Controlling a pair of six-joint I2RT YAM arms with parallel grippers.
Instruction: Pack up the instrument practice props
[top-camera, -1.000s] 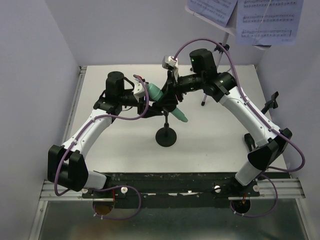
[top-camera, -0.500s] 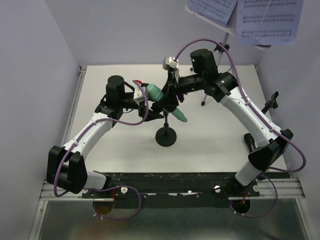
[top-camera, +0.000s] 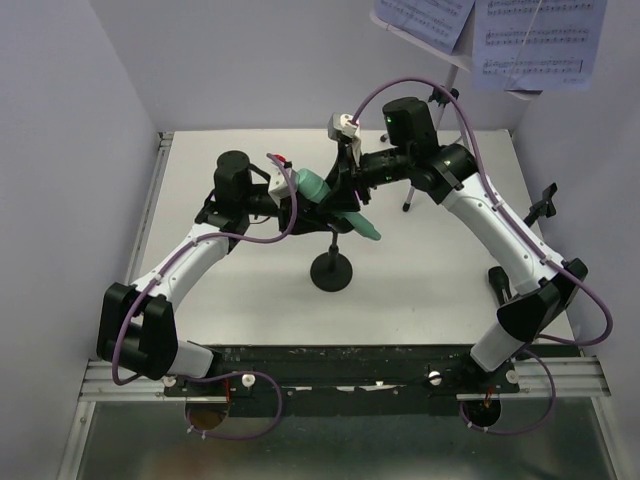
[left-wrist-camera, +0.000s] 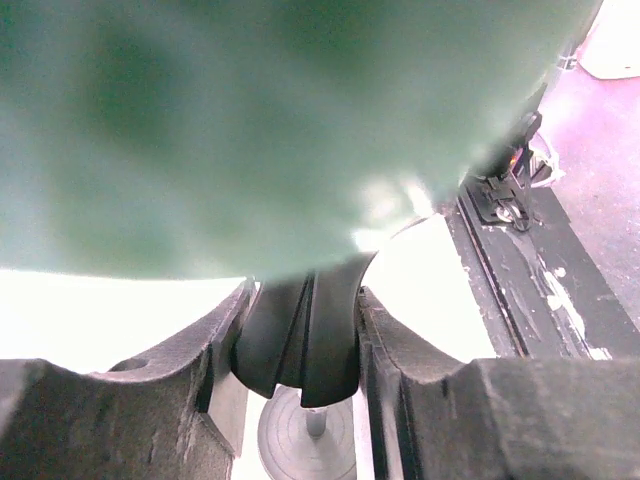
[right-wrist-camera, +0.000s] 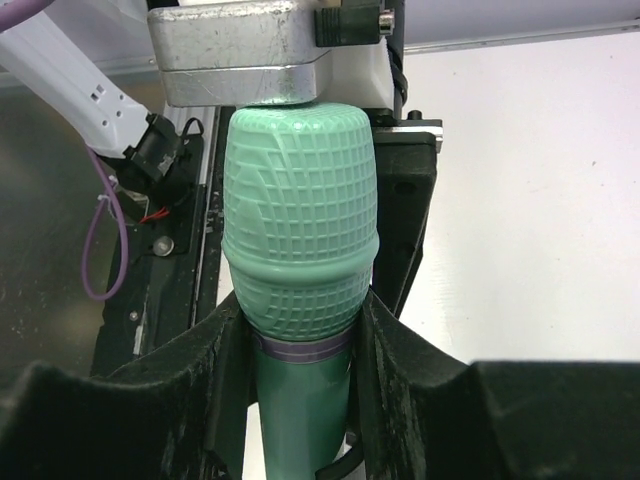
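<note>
We found the mint-green microphone (right-wrist-camera: 300, 220) slanting between the arms, the right gripper (right-wrist-camera: 300, 325) clamped just under its head and the left gripper (left-wrist-camera: 300, 300) clasping the black clip (left-wrist-camera: 300, 360) beneath.

mint-green microphone (top-camera: 322, 192): you see it tilted, ribbed head leftward, atop the pole.
black round-based pole (top-camera: 333, 272): upright, mid-table.
sheet-music pages (top-camera: 530, 40): look far right, propped up.
</note>
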